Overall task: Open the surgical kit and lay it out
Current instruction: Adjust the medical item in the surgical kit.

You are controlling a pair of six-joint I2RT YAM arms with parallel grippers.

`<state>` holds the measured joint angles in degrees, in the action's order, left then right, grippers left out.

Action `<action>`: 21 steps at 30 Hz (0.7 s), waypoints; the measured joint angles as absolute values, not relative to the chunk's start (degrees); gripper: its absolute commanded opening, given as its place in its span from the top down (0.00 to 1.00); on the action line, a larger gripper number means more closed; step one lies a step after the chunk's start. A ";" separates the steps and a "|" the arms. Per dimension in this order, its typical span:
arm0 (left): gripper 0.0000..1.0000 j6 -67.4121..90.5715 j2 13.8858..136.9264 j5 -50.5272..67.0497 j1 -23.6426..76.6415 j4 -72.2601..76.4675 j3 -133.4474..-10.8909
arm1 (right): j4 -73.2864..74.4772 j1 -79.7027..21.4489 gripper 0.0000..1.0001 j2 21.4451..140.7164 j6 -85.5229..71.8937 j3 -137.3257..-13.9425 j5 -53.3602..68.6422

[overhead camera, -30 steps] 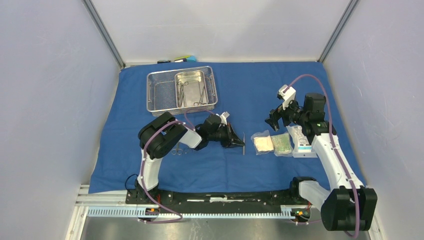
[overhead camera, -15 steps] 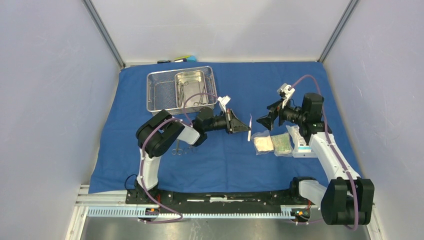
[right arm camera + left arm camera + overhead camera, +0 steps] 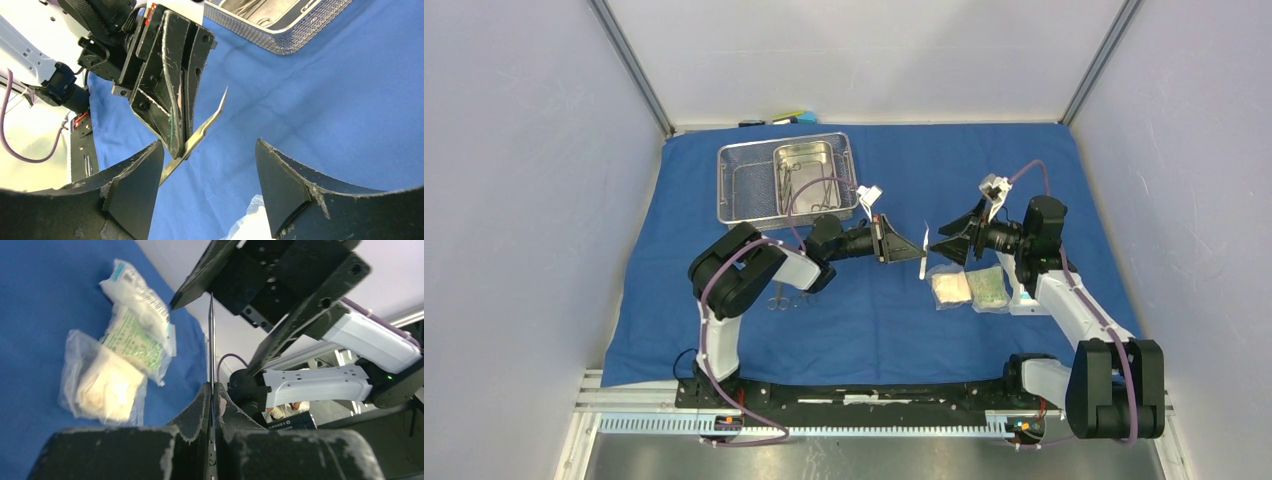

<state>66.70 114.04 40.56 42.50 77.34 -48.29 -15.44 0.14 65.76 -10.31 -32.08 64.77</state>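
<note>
My left gripper (image 3: 911, 248) is shut on a slim metal scalpel (image 3: 923, 252) and holds it above the blue cloth (image 3: 864, 320); it also shows in the left wrist view (image 3: 211, 340) and the right wrist view (image 3: 197, 137). My right gripper (image 3: 938, 246) is open, facing the left one, its fingertips just short of the scalpel. Three clear packets (image 3: 951, 287) lie on the cloth below the right gripper. The wire-mesh tray (image 3: 744, 185) holds the steel pan (image 3: 804, 175) with instruments at the back left. Scissors-like instruments (image 3: 779, 298) lie by the left arm.
A small white-yellow-blue block toy (image 3: 792, 118) lies past the cloth's far edge. Grey walls stand on the left, right and back. The arm bases sit on a rail (image 3: 864, 400) at the near edge.
My left gripper has lifted the scalpel off the cloth. My right gripper has swung left to face it, jaws just short of the scalpel.
</note>
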 measured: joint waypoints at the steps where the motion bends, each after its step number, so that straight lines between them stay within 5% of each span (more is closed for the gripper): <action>1: 0.93 65.98 113.34 40.23 42.50 74.96 -48.01 | -15.81 0.14 0.25 65.89 -10.50 -32.10 64.93; 14: 0.95 36.51 105.19 20.34 45.63 11.40 -59.07 | 0.93 0.14 0.19 66.52 5.78 -37.21 54.35; 21: 0.97 34.28 105.27 5.30 51.99 -9.30 -66.70 | 7.03 0.14 0.18 66.92 11.49 -37.82 48.71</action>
<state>34.28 105.27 5.30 51.99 -9.30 -66.70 7.03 0.14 66.92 11.49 -37.82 48.71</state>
